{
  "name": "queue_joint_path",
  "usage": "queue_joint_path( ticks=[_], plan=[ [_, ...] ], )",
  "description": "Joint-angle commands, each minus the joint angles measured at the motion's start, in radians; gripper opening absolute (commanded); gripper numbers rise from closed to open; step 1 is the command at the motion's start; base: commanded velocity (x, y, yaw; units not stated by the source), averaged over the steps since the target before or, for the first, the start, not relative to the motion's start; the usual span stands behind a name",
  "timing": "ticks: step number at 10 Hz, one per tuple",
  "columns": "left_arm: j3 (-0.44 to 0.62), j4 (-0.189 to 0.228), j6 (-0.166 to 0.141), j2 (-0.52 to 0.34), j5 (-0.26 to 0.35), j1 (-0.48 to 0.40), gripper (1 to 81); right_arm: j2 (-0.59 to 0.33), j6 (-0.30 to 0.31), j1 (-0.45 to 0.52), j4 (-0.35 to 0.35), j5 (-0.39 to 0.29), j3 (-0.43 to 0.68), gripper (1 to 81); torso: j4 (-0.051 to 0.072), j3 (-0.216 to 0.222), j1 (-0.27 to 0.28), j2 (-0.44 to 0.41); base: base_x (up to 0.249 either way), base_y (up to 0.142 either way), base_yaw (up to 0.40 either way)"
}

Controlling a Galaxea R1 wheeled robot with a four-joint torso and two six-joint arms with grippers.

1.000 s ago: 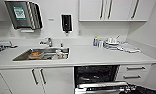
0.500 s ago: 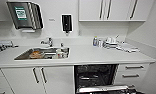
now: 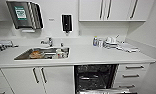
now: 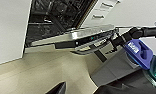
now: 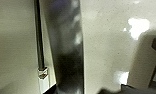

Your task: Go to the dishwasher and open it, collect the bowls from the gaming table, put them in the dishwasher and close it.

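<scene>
Steel first: you cannot tell either end effector's state from these views. Your dishwasher (image 3: 95,77) sits open at lower centre of the head frame, dark wire racks inside, its brushed door (image 4: 76,37) tilted down under the smooth white bench (image 3: 94,56), right of the sink (image 3: 42,53).

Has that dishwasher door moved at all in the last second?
Cannot tell. The dishwasher shows the same dark open mouth under the countertop as before, but its door lies at the picture's bottom edge, too little in sight to judge.
</scene>
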Motion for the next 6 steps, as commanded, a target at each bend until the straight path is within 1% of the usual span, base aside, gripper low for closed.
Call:
queue_joint_path(
  ticks=[1,3,6],
  plan=[
    [0.024,0.0,0.002,-0.03,0.018,-0.083,81.1,-0.033,-0.001,0.09,0.02,-0.048,-0.012,81.1,0.0,0.0,0.0,0.0,0.0,0.0,0.0],
    [0.021,0.0,0.002,-0.024,0.03,-0.083,81.1,-0.036,-0.002,0.087,0.022,-0.035,-0.029,81.1,0.0,0.0,0.0,0.001,-0.068,0.0,0.0],
    [0.02,0.0,0.002,-0.021,0.03,-0.083,81.1,-0.036,-0.006,0.089,0.02,-0.035,-0.034,81.1,0.0,0.0,0.0,0.0,-0.071,0.0,0.0]
  ],
)
